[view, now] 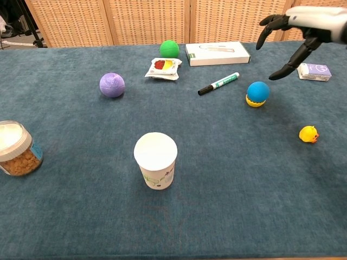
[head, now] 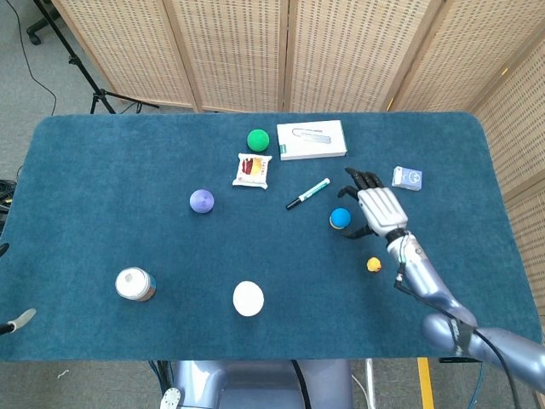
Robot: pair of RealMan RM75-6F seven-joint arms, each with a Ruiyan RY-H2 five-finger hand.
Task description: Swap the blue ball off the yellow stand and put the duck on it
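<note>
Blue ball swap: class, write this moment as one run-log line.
right hand: open, above blue ball | ball: on yellow stand | duck: on table, untouched | left hand: partly in view

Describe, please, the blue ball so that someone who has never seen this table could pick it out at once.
Start at the white flat box at the far edge of the table, then come toward the near side past the black-capped marker. Just right of the marker sits the blue ball, below the open right robot hand. Unlike the purple ball and green ball, it rests on a small yellow stand.
</note>
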